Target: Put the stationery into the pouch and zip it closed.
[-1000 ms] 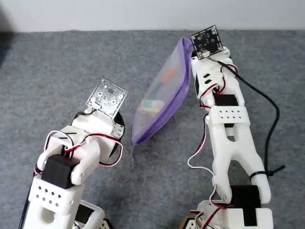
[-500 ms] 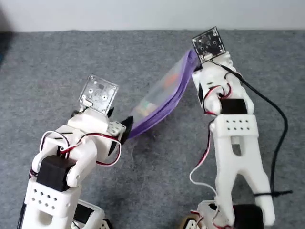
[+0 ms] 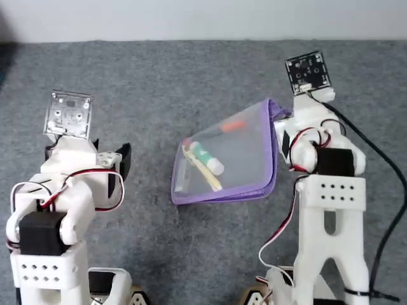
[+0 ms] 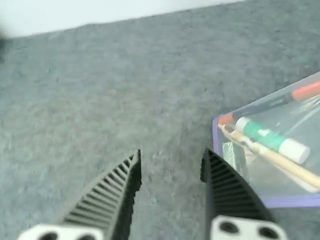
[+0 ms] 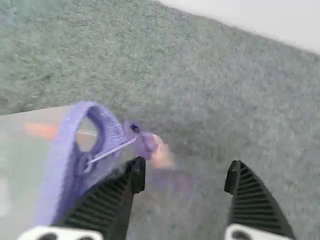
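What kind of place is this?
Probably a small robotics test bench: the wired left arm and right arm on a grey felt-like mat, a plain pale wall behind, a purple-edged pouch between them.

no text, number or sign can be read in any view. the white stick point(image 3: 208, 158) inside the pouch point(image 3: 222, 196), near the middle of the frame in the high view, has a green band around it; any print on this band is too small to read.
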Tool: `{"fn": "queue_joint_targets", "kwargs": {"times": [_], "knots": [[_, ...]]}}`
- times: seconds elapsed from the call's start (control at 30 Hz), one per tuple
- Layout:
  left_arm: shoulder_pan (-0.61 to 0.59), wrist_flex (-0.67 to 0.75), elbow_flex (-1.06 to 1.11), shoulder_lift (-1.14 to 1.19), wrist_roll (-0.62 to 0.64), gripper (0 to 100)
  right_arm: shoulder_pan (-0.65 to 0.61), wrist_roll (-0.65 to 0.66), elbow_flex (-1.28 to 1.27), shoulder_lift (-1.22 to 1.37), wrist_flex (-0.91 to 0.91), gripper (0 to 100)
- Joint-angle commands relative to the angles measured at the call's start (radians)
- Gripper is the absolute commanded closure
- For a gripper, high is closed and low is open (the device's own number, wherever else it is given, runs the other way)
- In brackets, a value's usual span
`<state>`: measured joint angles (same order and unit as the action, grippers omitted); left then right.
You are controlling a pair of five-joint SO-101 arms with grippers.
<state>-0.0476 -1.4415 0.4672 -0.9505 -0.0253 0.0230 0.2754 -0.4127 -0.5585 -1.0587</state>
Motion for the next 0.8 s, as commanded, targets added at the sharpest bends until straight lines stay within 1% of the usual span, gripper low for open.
{"fn": "queue_joint_targets", "kwargs": {"times": [0.0,0.2,0.3,0.5,0.6,0.67,0.77], "knots": [[-0.014,-0.049,-0.051,-0.017,0.009,81,0.007,-0.043,0.055,-0.051,-0.082,80.7],[-0.014,-0.114,-0.047,-0.017,0.009,81,0.016,-0.106,0.055,-0.074,-0.246,92.3],[-0.014,-0.120,-0.045,-0.017,0.009,81,0.019,-0.114,0.055,-0.074,-0.338,95.0],[-0.014,-0.114,-0.042,-0.017,0.009,81,0.019,-0.114,0.052,-0.073,-0.504,95.3],[-0.012,-0.109,-0.036,-0.015,0.009,81,0.019,-0.114,0.002,-0.074,-0.509,95.1],[-0.014,-0.061,0.008,-0.015,0.009,81,0.019,-0.115,-0.049,-0.074,-0.507,94.6],[-0.014,-0.021,0.079,-0.015,0.055,80,0.019,-0.140,-0.100,-0.074,-0.516,87.0]]}}
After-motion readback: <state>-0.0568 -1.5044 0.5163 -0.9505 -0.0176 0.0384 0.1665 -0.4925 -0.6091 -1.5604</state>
